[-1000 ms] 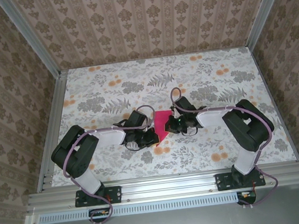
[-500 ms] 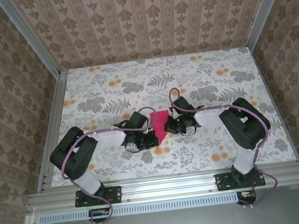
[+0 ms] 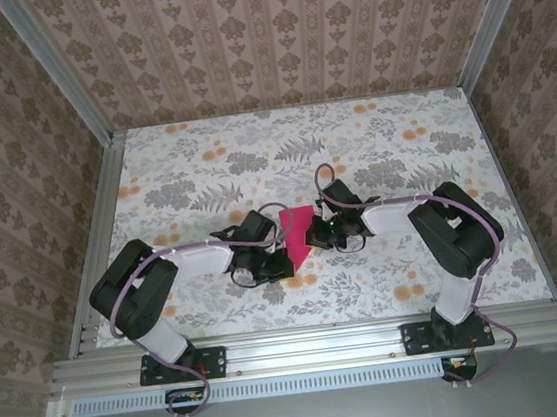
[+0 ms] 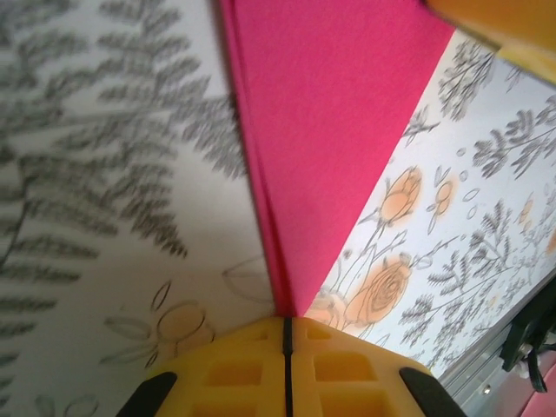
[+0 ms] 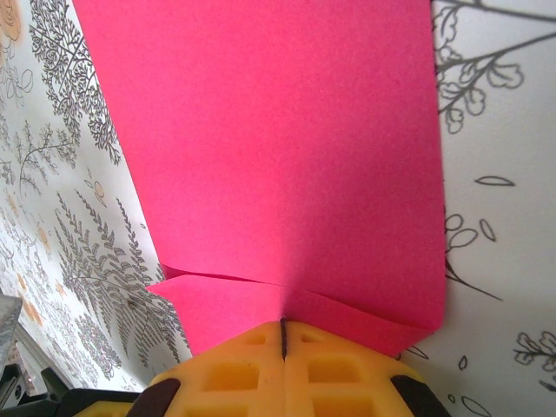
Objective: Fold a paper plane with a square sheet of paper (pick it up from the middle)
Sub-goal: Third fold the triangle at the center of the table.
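The magenta-pink paper (image 3: 297,228) lies mid-table, folded into a wedge whose tip points toward the arms. In the left wrist view the paper (image 4: 339,130) narrows to a layered point that ends right at the seam of my left gripper (image 4: 285,323), whose yellow pads are pressed together on that tip. My right gripper (image 5: 283,326) is shut on the folded edge of the paper (image 5: 278,148), where an overlapping flap shows. From above, the left gripper (image 3: 282,260) sits at the tip and the right gripper (image 3: 312,235) at the paper's right side.
A floral tablecloth (image 3: 403,154) covers the table. Aluminium rails (image 3: 314,340) frame it in front and at both sides, with wallpapered walls behind. The right gripper's yellow pad (image 4: 495,22) shows at the top corner of the left wrist view.
My right gripper has hardly moved, and the left has edged toward the near table edge. The visible pink shape is about as wide as before.
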You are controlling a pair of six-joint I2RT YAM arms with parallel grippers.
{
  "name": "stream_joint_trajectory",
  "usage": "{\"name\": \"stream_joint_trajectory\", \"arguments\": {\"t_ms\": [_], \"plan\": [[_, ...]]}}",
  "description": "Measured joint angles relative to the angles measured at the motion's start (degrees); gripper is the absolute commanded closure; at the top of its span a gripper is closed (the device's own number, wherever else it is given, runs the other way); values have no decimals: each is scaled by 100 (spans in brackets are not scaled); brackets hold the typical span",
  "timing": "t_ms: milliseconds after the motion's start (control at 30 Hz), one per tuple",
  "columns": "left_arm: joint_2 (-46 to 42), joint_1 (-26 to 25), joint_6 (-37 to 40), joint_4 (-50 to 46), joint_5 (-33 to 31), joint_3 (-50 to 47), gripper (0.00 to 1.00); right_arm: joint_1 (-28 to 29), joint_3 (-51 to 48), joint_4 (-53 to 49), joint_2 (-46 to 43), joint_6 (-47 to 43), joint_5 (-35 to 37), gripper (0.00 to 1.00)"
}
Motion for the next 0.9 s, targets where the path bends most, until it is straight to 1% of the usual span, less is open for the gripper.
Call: {"name": "stream_joint_trajectory", "arguments": {"t_ms": [200, 267, 433, 600, 900], "plan": [[-511, 9, -2, -28, -269, 26, 91, -2, 2, 2, 4, 17, 0, 95], [-533, 9, 0, 11, -323, 142, 91, -2, 2, 4, 4, 28, 0, 95], [-116, 9, 15, 114, -313, 503, 91, -2, 11, 4, 11, 81, 2, 95], [352, 9, 15, 101, -264, 577, 91, -2, 17, 7, 22, 120, 0, 95], [503, 13, 63, 9, -181, 577, 91, -7, 22, 9, 35, 125, -15, 95]]}}
